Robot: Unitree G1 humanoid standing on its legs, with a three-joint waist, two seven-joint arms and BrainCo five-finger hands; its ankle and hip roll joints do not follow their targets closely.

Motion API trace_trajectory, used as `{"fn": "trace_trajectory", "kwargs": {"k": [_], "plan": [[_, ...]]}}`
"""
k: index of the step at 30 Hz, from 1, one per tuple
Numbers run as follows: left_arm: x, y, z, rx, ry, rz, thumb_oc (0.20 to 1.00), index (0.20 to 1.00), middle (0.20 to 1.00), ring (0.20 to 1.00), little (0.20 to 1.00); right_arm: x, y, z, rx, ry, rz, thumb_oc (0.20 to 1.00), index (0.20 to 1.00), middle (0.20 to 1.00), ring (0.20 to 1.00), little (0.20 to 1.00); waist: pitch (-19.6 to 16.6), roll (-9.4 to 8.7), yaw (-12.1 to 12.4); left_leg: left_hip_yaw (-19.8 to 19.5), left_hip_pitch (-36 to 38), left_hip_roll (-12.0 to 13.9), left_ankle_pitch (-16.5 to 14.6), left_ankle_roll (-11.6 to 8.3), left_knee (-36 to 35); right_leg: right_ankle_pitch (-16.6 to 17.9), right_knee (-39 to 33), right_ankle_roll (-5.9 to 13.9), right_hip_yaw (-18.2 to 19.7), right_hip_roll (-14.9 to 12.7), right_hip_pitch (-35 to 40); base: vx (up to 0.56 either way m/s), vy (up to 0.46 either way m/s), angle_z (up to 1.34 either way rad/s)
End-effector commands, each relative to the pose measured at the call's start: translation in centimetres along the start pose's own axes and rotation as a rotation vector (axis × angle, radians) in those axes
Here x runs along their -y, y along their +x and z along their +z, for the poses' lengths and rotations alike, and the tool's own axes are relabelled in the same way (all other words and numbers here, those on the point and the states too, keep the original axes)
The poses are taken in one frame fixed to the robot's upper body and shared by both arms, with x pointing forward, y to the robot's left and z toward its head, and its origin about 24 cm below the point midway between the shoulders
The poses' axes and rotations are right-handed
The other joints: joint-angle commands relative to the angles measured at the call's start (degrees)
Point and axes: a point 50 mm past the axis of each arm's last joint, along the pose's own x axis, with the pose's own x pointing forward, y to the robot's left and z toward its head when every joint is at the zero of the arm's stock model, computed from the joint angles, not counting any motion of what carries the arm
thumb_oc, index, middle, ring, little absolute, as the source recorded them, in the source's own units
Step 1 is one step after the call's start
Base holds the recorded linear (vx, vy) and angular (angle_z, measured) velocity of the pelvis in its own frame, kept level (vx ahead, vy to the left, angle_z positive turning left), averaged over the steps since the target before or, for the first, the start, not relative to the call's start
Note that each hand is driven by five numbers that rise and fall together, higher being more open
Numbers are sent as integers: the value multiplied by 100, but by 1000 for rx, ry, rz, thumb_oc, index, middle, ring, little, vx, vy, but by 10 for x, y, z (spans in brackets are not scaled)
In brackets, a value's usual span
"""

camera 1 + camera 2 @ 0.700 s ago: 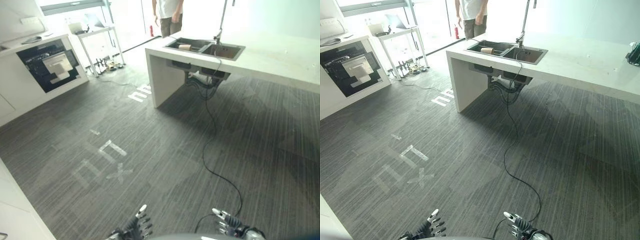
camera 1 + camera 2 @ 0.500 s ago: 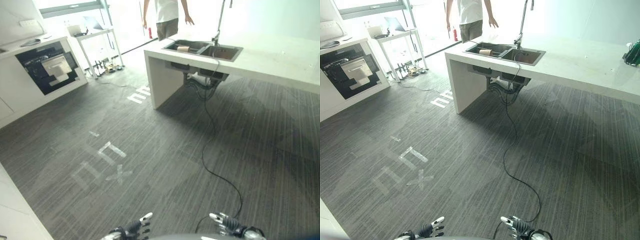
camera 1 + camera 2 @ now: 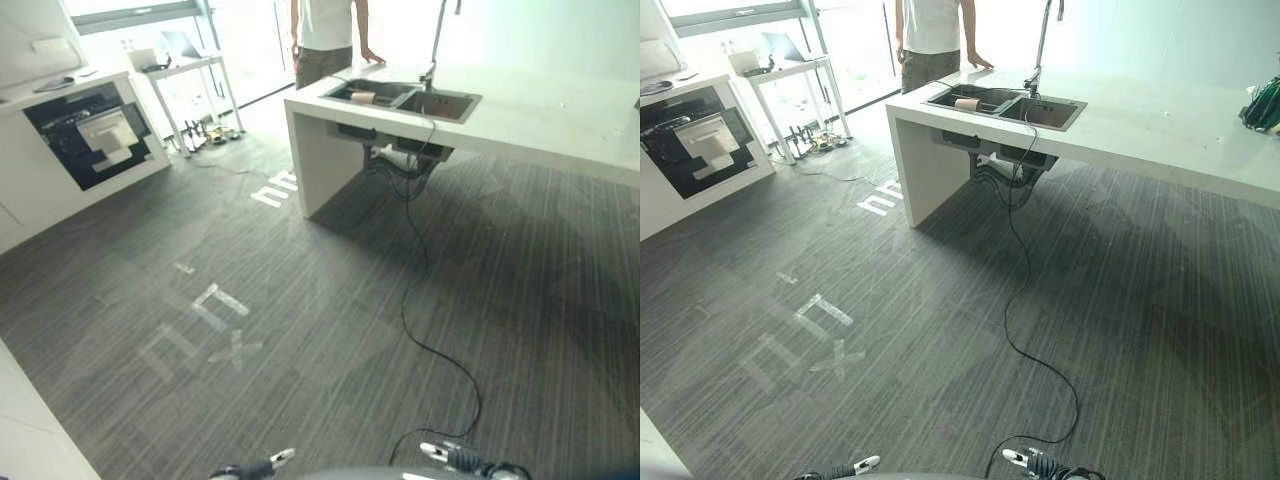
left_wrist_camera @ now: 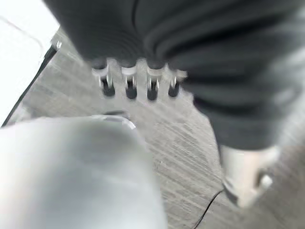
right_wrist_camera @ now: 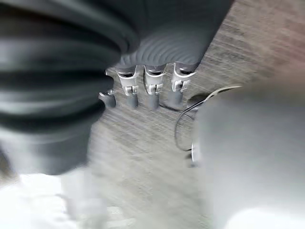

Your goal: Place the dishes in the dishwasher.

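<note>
your left hand (image 3: pixel 272 461) low at the near edge, fingers straight, holding nothing | your right hand (image 3: pixel 1025 461) alongside it, fingers loose, empty | beige cylindrical dish (image 3: pixel 967 104) lying in the dark double sink (image 3: pixel 1048 113) of the white counter island (image 3: pixel 1160 130), well apart from both hands | person in white shirt (image 3: pixel 930 30) standing just beyond the sink

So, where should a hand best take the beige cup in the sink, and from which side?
The beige cup seems to lie on its side in the left basin of the sink. Probably grip round its body from above, as the basin walls close off the sides. Finer detail is too small to see.
</note>
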Motion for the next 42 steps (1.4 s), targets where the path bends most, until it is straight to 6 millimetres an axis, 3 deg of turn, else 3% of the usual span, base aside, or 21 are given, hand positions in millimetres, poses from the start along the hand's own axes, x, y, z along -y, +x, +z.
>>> {"fn": "trace_trajectory", "kwargs": {"k": [1, 3, 5, 6, 9, 11, 12, 15, 17, 19, 20, 23, 24, 25, 27, 30, 31, 33, 36, 39, 42], "plan": [[14, 4, 17, 24, -18, 18, 1000, 1000, 1000, 1000, 1000, -3, 4, 12, -20, -33, -3, 1000, 1000, 1000, 1000, 1000, 262, -121, 56, 365, -48, -27, -490, -79, 740, 148, 67, 202, -398, -85, -147, -8, -131, 9], [18, 5, 26, 75, -46, 37, 1000, 1000, 1000, 1000, 1000, 1, 3, 15, -18, -60, -26, 1000, 1000, 1000, 1000, 1000, 467, -229, 60, 435, -697, 71, -521, -124, 2238, 122, 157, 25, -390, -139, -164, -39, -171, 17], [16, 4, 34, 127, -124, 64, 1000, 1000, 1000, 1000, 1000, 7, 1, 21, 3, -50, -51, 1000, 1000, 1000, 1000, 1000, 699, -210, 105, 339, -1435, 392, 64, -354, 3390, 52, 252, -159, -384, -57, -139, 39, -137, 17], [16, 4, 35, 142, -154, 51, 1000, 1000, 1000, 1000, 1000, 10, 0, 23, 14, -31, -63, 1000, 1000, 1000, 1000, 1000, 754, -149, 135, 333, -1593, 474, 171, -469, 3394, -51, 277, -168, -352, 12, -40, 128, -37, 12], [21, 3, 36, 197, -220, -14, 1000, 1000, 1000, 1000, 1000, 10, 0, 29, 38, -3, -58, 1000, 1000, 1000, 1000, 1000, 809, -20, 240, 653, -1656, 490, 639, -439, 2233, -138, 390, -181, -355, 114, 55, 241, 99, 0], [22, 4, 32, 197, -258, -17, 1000, 1000, 1000, 1000, 1000, 10, 0, 27, 37, 19, -63, 1000, 1000, 1000, 1000, 1000, 780, 84, 372, 585, -1723, 542, 1171, -557, 785, -219, 320, -119, -275, 225, 300, 480, 224, -10], [22, 4, 31, 193, -256, -21, 1000, 1000, 1000, 1000, 1000, 10, 0, 25, 35, 29, -63, 1000, 1000, 1000, 1000, 1000, 772, 86, 396, 585, -1757, 565, 1221, -578, 602, -252, 328, -110, -270, 230, 348, 514, 231, -6], [25, 4, 31, 194, -219, -60, 1000, 1000, 1000, 1000, 1000, 13, -1, 21, 46, 67, -63, 1000, 1000, 1000, 1000, 1000, 687, 57, 371, 894, -1720, 607, 1036, -606, 320, -533, 493, -57, -387, 178, 517, 425, 220, -1], [26, 4, 30, 211, -187, -76, 1000, 1000, 1000, 1000, 1000, 5, 2, 24, 66, 63, -47, 1000, 1000, 1000, 1000, 1000, 540, -64, 462, 701, -1468, 286, 587, -263, 451, -916, 861, 52, -161, 15, 712, 630, 395, -24], [26, 3, 32, 216, -156, -75, 1000, 1000, 1000, 1000, 1000, 3, 3, 27, 82, 69, -37, 1000, 1000, 1000, 1000, 1000, 467, -116, 480, 644, -1287, 102, 357, -63, 447, -1017, 1103, 121, -160, -62, 775, 465, 341, -53], [26, 3, 41, 230, -124, -79, 1000, 1000, 1000, 1000, 1000, -1, 4, 33, 112, 67, -29, 1000, 1000, 1000, 1000, 1000, 384, -162, 418, 634, -964, -157, 186, 185, 251, -673, 1804, 366, -215, -239, 629, 451, 405, -56], [27, 1, 56, 264, -30, -89, 1000, 1000, 1000, 1000, 1000, -6, 5, 43, 167, 104, -32, 1000, 1000, 1000, 1000, 1000, 300, -176, 304, 544, -684, -429, 26, 471, 87, 46, 3370, 760, -153, -472, 251, 300, 308, -2], [27, 1, 58, 270, -26, -88, 1000, 1000, 1000, 1000, 1000, -6, 5, 44, 173, 108, -31, 1000, 1000, 1000, 1000, 1000, 290, -108, 313, 599, -737, -329, 78, 490, 125, 205, 3390, 702, -184, -399, 182, 221, 235, 38], [26, -1, 65, 293, 2, -92, 1000, 1000, 1000, 1000, 1000, -8, 5, 47, 197, 132, -29, 1000, 1000, 1000, 1000, 1000, 286, -61, 264, 519, -630, -389, -22, 583, 103, 580, 4156, 813, -121, -459, -111, 206, 223, 44], [28, -2, 73, 321, 10, -90, 1000, 1000, 1000, 1000, 1000, -7, 4, 48, 218, 142, -21, 1000, 1000, 1000, 1000, 1000, 302, -27, 178, 380, -395, -507, -209, 666, 48, 599, 4952, 872, -77, -739, -644, 277, 208, 34], [29, -6, 90, 371, 11, -116, 1000, 1000, 1000, 1000, 1000, -9, 3, 53, 260, 143, -3, 1000, 1000, 1000, 1000, 1000, 455, 93, -88, 114, -48, -448, -275, 636, 77, 284, 4049, 543, -221, -189, -1473, 319, -48, 42], [28, -8, 98, 387, 53, -133, 1000, 1000, 1000, 1000, 1000, -5, 1, 54, 282, 152, 1, 1000, 1000, 1000, 1000, 1000, 486, 21, -250, -101, 201, -535, -408, 569, 44, 420, 2630, 520, -240, -141, -1709, 488, -152, 61], [29, -9, 100, 400, 69, -140, 1000, 1000, 1000, 1000, 1000, -3, 0, 51, 291, 146, 7, 1000, 1000, 1000, 1000, 1000, 565, -51, -428, -214, 514, -620, -669, 536, 29, 906, 1682, 690, -246, -311, -2055, 455, -111, 78], [30, -9, 98, 404, 54, -142, 1000, 1000, 1000, 1000, 1000, -3, -1, 48, 295, 143, 10, 1000, 1000, 1000, 1000, 1000, 648, -58, -527, -323, 831, -654, -1019, 500, 75, 1296, 1243, 837, -262, -502, -2335, 389, -95, 25], [31, -6, 88, 380, 64, -126, 1000, 1000, 1000, 1000, 1000, 1, -2, 48, 295, 166, -6, 1000, 1000, 1000, 1000, 1000, 552, -69, -558, -508, 997, -662, -1268, 425, 427, 1099, 1101, 628, -156, -386, -2137, 417, -148, 15], [35, -3, 79, 351, 53, -118, 1000, 1000, 1000, 1000, 1000, 3, -2, 54, 295, 155, -15, 1000, 1000, 1000, 1000, 1000, 425, 7, -568, -325, 958, -421, -835, 105, 1187, 706, 1040, 252, -175, -109, -1748, 357, -149, 32]]}}
